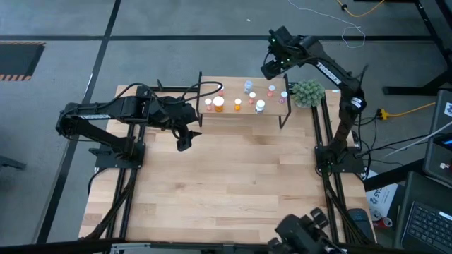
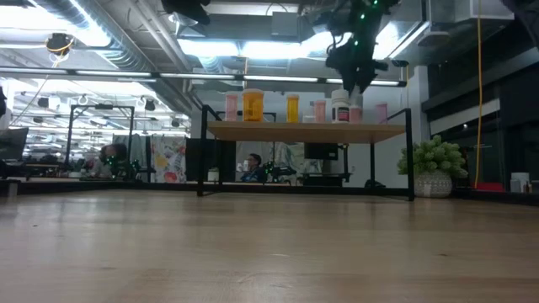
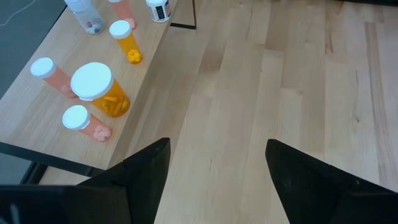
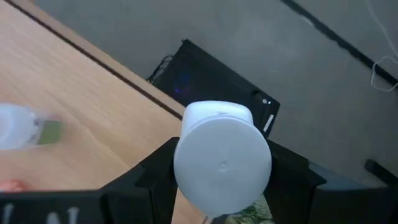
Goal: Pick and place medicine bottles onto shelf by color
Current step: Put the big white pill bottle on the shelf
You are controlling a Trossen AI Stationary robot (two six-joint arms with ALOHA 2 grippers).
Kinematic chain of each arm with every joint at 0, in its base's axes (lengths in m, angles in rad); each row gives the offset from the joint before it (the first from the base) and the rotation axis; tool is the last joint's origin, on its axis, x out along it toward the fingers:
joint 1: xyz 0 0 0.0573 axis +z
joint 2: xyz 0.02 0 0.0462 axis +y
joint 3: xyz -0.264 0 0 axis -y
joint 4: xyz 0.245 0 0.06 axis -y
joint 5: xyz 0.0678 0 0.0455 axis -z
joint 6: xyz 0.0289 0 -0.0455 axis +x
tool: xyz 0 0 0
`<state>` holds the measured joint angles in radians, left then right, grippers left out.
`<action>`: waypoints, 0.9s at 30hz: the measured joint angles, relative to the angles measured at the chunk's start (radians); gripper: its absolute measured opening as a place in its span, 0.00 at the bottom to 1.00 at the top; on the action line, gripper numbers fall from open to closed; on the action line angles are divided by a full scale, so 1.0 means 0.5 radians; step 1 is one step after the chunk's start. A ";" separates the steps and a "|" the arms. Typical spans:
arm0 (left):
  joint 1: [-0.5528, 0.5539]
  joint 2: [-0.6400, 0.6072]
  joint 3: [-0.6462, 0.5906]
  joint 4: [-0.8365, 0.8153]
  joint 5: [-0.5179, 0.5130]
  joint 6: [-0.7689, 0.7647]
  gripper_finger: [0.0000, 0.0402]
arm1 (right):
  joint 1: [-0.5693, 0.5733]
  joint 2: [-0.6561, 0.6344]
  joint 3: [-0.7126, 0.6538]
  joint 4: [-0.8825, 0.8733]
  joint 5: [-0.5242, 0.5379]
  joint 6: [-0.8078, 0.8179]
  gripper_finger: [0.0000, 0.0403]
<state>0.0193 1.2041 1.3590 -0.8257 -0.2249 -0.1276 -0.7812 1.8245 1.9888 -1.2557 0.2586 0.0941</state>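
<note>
The wooden table (image 1: pixel 226 183) lay bare across most of its top, and the shelf (image 1: pixel 244 111) stood at its far edge on thin black legs, with the green plant (image 1: pixel 308 92) just beside its right end. My left arm reached in from the left side, and my left gripper (image 1: pixel 185 139) hung over the tabletop just in front of the shelf's left end, its two fingers spread wide with nothing between them. My right arm stretched up and over the shelf's far right corner, and my right gripper (image 4: pixel 217 186) was clamped on a white bottle (image 4: pixel 222 158), held high above the shelf board. On the shelf, the large orange bottle (image 3: pixel 99 90) stood near the left end with pink bottles (image 3: pixel 51 74) close around it, a slimmer orange bottle (image 3: pixel 126 42) a little farther along, and a white bottle with a dark label (image 2: pixel 340 106) toward the right among more pink ones.
</note>
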 joint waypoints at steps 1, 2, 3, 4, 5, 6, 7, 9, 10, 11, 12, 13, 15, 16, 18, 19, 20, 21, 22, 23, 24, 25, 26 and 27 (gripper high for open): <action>0.000 0.000 0.000 0.000 0.000 0.000 0.65 | -0.001 0.023 0.000 -0.002 -0.016 -0.004 0.48; 0.000 0.000 0.000 0.000 0.000 0.000 0.65 | 0.000 0.045 0.000 -0.002 -0.041 -0.012 0.48; 0.000 0.000 0.000 0.000 0.000 0.000 0.65 | 0.001 0.066 0.000 -0.003 -0.059 -0.027 0.48; 0.000 0.000 0.000 0.000 0.000 -0.001 0.65 | 0.002 0.083 0.000 -0.004 -0.082 -0.031 0.48; 0.000 0.000 0.000 0.000 0.000 -0.001 0.65 | 0.002 0.097 0.000 -0.005 -0.125 -0.033 0.48; 0.000 0.000 0.000 0.000 0.000 -0.002 0.65 | 0.002 0.112 0.000 -0.005 -0.166 -0.033 0.48; 0.000 0.000 0.000 0.000 0.000 -0.002 0.65 | 0.001 0.127 0.000 -0.004 -0.220 -0.033 0.48; 0.000 0.000 0.000 0.001 0.000 -0.002 0.65 | 0.000 0.156 0.000 0.000 -0.327 -0.038 0.48; 0.000 0.000 0.000 0.001 0.000 -0.002 0.65 | 0.000 0.166 0.000 0.007 -0.349 -0.040 0.48; 0.000 0.000 0.000 0.000 0.000 -0.002 0.65 | 0.001 0.174 0.000 0.010 -0.351 -0.040 0.48; 0.000 0.000 0.000 0.000 0.000 -0.002 0.65 | 0.001 0.180 0.000 0.009 -0.350 -0.039 0.48; 0.000 0.000 0.000 0.001 0.001 -0.002 0.65 | 0.001 0.184 0.000 0.009 -0.361 -0.042 0.48; 0.000 0.000 0.000 0.001 0.001 -0.002 0.65 | 0.003 0.193 0.000 0.007 -0.416 -0.048 0.48; 0.000 0.000 0.000 0.001 0.001 -0.002 0.65 | 0.007 0.197 0.000 0.009 -0.442 -0.050 0.48; 0.000 0.000 0.000 0.001 0.000 -0.002 0.65 | 0.014 0.197 0.000 0.017 -0.470 -0.066 0.48; 0.000 0.000 0.000 0.001 -0.002 -0.002 0.65 | 0.020 0.197 0.000 0.023 -0.475 -0.092 0.48; 0.000 0.000 0.000 0.001 -0.008 -0.002 0.65 | 0.027 0.197 0.000 0.018 -0.485 -0.103 0.48; 0.000 0.000 0.000 0.001 -0.023 -0.002 0.65 | 0.031 0.197 0.000 0.009 -0.507 -0.108 0.48; 0.000 0.000 0.000 0.001 -0.043 -0.002 0.65 | 0.037 0.197 0.000 0.004 -0.533 -0.121 0.48; 0.000 0.000 0.000 0.001 -0.062 -0.002 0.65 | 0.041 0.197 0.000 0.005 -0.552 -0.145 0.48; 0.000 0.000 0.000 0.001 -0.078 -0.001 0.65 | 0.047 0.197 0.000 0.005 -0.566 -0.152 0.48; 0.000 0.000 0.000 0.001 -0.087 -0.002 0.65 | 0.053 0.197 0.000 0.005 -0.563 -0.153 0.48; 0.000 0.000 0.000 0.001 -0.092 -0.002 0.65 | 0.055 0.197 0.000 0.005 -0.563 -0.153 0.48; 0.000 0.000 0.000 0.001 -0.092 -0.002 0.65 | 0.056 0.197 0.000 0.005 -0.564 -0.154 0.48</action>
<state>0.0193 1.2041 1.3590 -0.8253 -0.2710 -0.1284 -0.7531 1.9228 1.9888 -1.2533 -0.0235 0.0170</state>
